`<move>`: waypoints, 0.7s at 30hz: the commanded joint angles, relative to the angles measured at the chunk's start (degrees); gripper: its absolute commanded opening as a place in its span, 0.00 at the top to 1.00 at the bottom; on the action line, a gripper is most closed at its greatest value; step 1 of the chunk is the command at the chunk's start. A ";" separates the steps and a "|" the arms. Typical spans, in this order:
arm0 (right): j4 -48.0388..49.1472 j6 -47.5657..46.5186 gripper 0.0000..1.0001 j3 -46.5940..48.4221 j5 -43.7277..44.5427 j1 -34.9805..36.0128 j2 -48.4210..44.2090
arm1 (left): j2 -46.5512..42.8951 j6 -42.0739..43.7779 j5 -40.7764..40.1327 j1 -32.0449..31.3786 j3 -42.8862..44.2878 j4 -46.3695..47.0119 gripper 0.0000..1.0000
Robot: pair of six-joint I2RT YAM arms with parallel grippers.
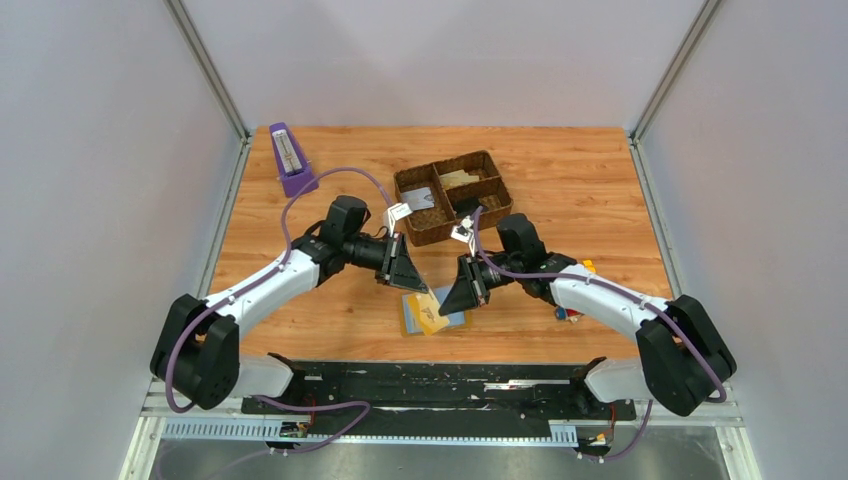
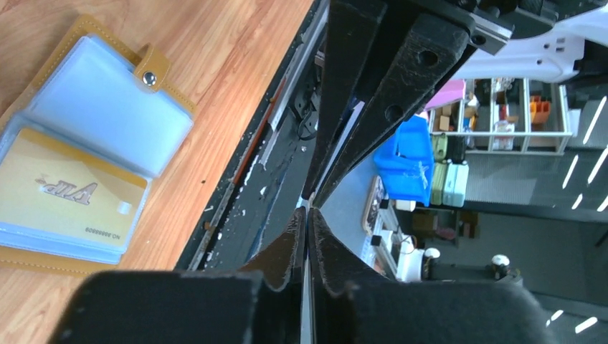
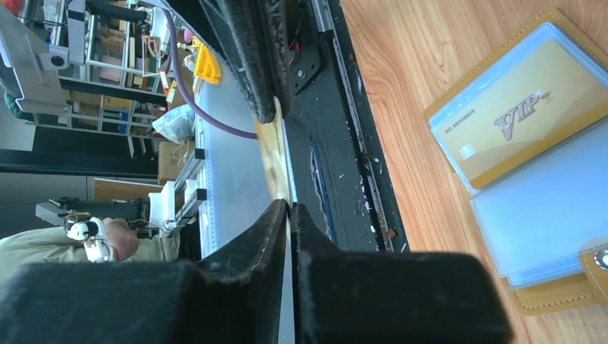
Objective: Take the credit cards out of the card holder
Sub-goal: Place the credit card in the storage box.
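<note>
The card holder (image 1: 437, 318) lies open on the table between the arms, mustard outside with blue-grey pockets. It also shows in the left wrist view (image 2: 93, 122) and the right wrist view (image 3: 545, 208). A gold VIP card (image 3: 513, 118) sits in one pocket. Another gold card (image 1: 428, 301) is held flat just above the holder, and it shows edge-on in the right wrist view (image 3: 276, 154). My left gripper (image 1: 411, 286) (image 2: 307, 211) is shut on one end of it. My right gripper (image 1: 448, 300) (image 3: 289, 206) is slightly open at the other end.
A brown woven compartment tray (image 1: 486, 162) with small items stands behind the grippers. A purple metronome (image 1: 291, 160) is at the back left. Small coloured objects (image 1: 570, 313) lie by the right arm. A black strip (image 1: 440, 375) runs along the near edge.
</note>
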 commanded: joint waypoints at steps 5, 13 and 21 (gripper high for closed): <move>-1.58 1.27 0.71 2.88 8.34 -0.07 -2.87 | -0.02 0.82 -2.16 -0.25 0.97 -0.82 1.00; -2.67 11.07 0.43 2.36 25.36 -0.27 -10.69 | -2.37 -16.87 -12.89 0.49 -4.63 17.82 1.00; -1.35 24.87 0.41 -2.37 40.29 -0.40 -18.26 | -6.79 -30.79 -26.17 0.49 -11.01 32.06 1.00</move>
